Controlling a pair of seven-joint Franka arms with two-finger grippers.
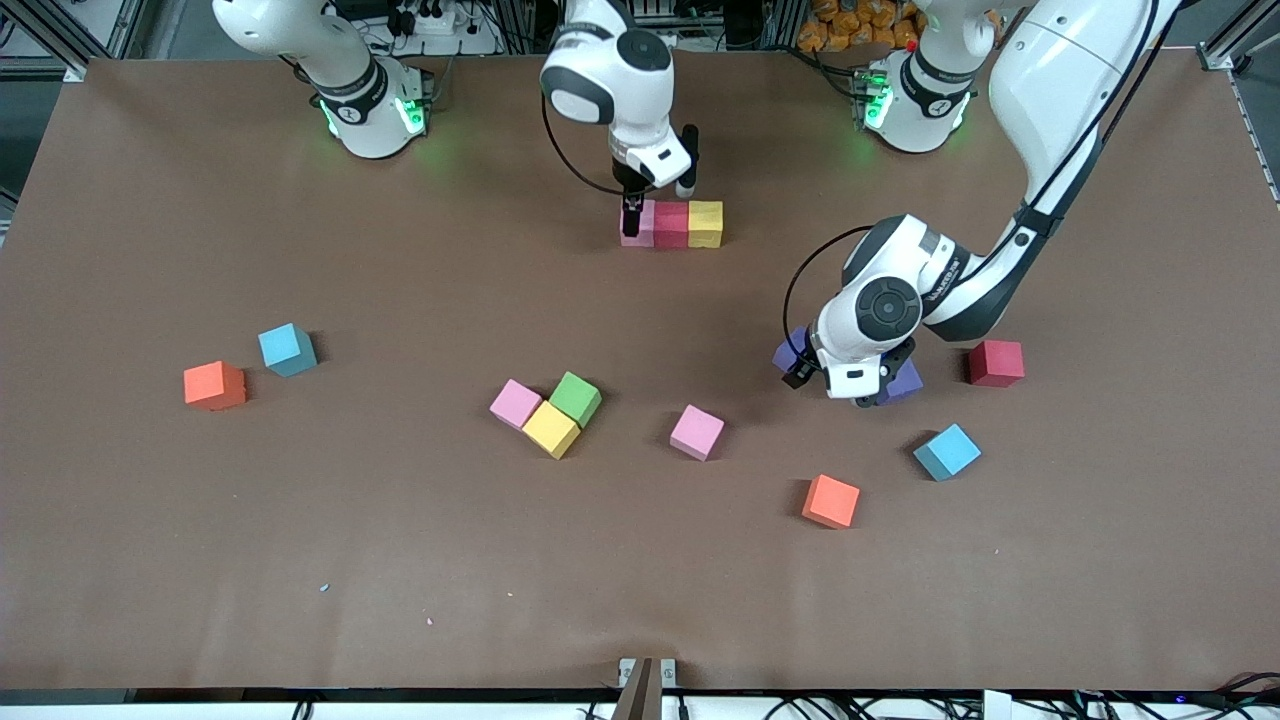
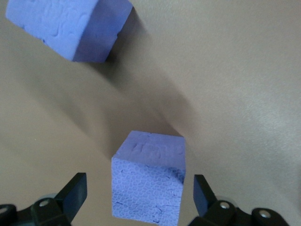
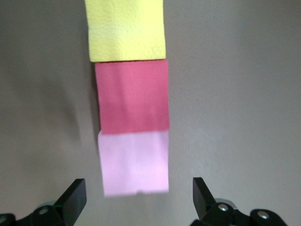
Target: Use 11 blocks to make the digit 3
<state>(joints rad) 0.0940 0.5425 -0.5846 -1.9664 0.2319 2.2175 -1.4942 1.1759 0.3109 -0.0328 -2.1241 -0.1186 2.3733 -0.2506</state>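
A row of three touching blocks lies near the robots' bases: pink (image 1: 640, 228), red (image 1: 671, 224) and yellow (image 1: 705, 223). My right gripper (image 1: 633, 212) hangs open just over the pink end block (image 3: 134, 162), with a finger on either side and not touching it. Toward the left arm's end, my left gripper (image 1: 866, 394) is low over two purple blocks (image 1: 790, 350) (image 1: 906, 380). It is open, and one purple block (image 2: 148, 179) stands between its fingers (image 2: 74, 193) with a gap on each side. The other purple block (image 2: 70, 26) lies apart.
Loose blocks are scattered nearer the front camera: orange (image 1: 214, 385), light blue (image 1: 287, 349), a touching cluster of pink (image 1: 515, 403), green (image 1: 576, 398) and yellow (image 1: 552, 429), a lone pink (image 1: 697, 432), orange (image 1: 831, 501), light blue (image 1: 946, 451) and red (image 1: 995, 363).
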